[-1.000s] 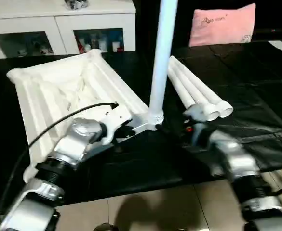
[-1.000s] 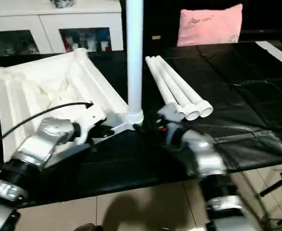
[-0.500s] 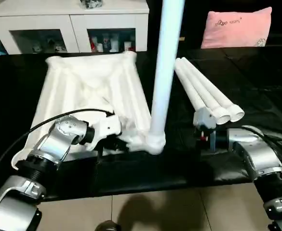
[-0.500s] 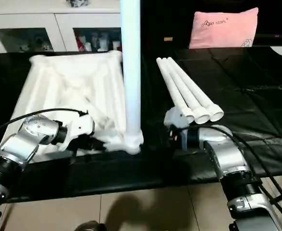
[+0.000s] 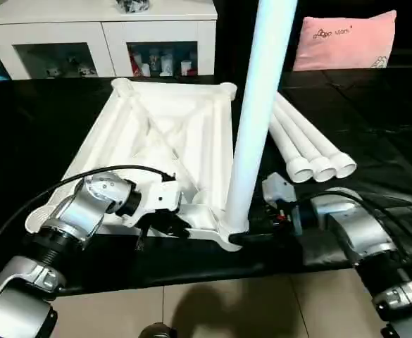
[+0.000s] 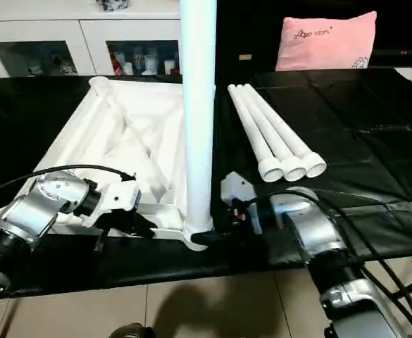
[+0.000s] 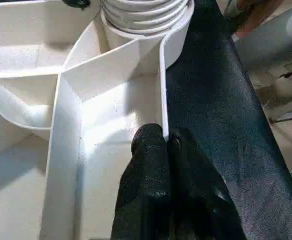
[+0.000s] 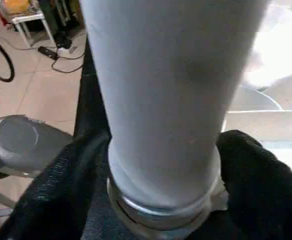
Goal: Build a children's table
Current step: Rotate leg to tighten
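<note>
Both grippers are seen at the near edge of the upturned tabletop, which lies ribbed side up on a black mat. Writing can be seen on the pink cushion at the far right, but it is too small to be read; no other label or brand can be made out.

The left gripper is pinched onto the thin near rim wall of the tabletop: in the left wrist view its two black fingers are pressed together with the white wall caught between their tips, just beside the corner socket.

The right gripper is placed around the base of the upright leg, which stands in that near corner socket and rises out of the top of the head views. In the right wrist view one black finger is seen on each side of the tube, close against it just above its collar; whether the tube is squeezed or merely bracketed cannot be told.

Three more legs lie side by side, touching one another, on the mat to the right of the tabletop, their wide open ends turned toward the robot. A white glass-door cabinet stands behind the tabletop.
</note>
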Motion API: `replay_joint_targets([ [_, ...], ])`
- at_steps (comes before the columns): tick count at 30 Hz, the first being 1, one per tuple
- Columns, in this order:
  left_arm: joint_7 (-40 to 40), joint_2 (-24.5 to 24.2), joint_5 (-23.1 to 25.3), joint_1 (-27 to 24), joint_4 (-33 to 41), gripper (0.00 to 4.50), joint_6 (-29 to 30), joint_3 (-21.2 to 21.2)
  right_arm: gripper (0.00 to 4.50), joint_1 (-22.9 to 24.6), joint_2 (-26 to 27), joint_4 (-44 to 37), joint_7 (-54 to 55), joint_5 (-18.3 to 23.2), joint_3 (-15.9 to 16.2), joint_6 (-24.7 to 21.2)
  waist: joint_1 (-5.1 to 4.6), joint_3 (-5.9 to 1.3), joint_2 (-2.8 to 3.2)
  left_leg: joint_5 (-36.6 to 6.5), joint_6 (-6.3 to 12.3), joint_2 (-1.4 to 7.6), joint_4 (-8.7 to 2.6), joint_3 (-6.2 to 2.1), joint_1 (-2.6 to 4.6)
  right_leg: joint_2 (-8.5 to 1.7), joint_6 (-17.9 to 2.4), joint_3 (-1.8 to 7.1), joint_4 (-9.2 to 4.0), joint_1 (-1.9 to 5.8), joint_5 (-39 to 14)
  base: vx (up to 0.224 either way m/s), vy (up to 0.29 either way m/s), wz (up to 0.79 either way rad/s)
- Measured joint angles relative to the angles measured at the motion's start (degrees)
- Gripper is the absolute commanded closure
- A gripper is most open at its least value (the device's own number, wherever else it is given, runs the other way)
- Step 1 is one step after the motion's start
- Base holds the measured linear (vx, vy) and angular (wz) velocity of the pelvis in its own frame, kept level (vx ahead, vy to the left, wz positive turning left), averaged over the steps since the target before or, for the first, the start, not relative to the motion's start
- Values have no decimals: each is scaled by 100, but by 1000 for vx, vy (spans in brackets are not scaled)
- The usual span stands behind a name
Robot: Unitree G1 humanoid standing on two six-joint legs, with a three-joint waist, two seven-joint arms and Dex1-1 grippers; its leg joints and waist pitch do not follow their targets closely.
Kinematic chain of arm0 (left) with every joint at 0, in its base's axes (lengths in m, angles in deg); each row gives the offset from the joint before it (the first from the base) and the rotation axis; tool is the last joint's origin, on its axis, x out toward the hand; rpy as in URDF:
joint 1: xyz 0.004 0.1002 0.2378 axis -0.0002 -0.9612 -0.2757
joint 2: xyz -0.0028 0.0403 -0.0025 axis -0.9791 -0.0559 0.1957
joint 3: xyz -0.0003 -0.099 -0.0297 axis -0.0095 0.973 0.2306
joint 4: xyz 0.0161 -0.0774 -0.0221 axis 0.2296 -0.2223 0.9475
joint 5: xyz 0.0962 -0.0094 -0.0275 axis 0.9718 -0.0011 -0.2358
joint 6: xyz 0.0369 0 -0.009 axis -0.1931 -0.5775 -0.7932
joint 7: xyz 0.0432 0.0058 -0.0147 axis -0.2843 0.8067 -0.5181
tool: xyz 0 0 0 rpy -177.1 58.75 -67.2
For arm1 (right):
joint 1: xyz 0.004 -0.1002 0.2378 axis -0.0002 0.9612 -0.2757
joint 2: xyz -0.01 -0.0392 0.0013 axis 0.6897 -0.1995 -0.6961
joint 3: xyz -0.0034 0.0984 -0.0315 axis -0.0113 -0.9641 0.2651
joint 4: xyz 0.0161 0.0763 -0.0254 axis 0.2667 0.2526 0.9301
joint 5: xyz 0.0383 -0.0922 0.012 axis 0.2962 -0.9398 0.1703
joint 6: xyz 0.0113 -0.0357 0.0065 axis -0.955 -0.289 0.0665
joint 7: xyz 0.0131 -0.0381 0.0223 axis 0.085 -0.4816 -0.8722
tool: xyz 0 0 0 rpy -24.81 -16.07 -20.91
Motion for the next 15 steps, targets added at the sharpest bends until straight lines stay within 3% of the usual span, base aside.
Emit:
replay_joint_targets([
  [2,0,-2,2,0,0,450,0,0,132,0,0,50,-3,-12,0,1,-3,0,0,0,0,0,0,0,0,0,0,0,0,0,0,0,0,0],
  [7,-4,-3,3,0,0,450,0,0,167,0,0,61,-9,-18,0,-3,-3,0,0,0,0,0,0,0,0,0,0,0,1,0,0,0,0,0],
  [15,-49,-4,4,0,0,450,-7,-1,174,1,5,64,-74,-16,3,-4,-1,0,0,0,0,0,1,0,0,0,0,0,1,0,0,0,0,0],
])
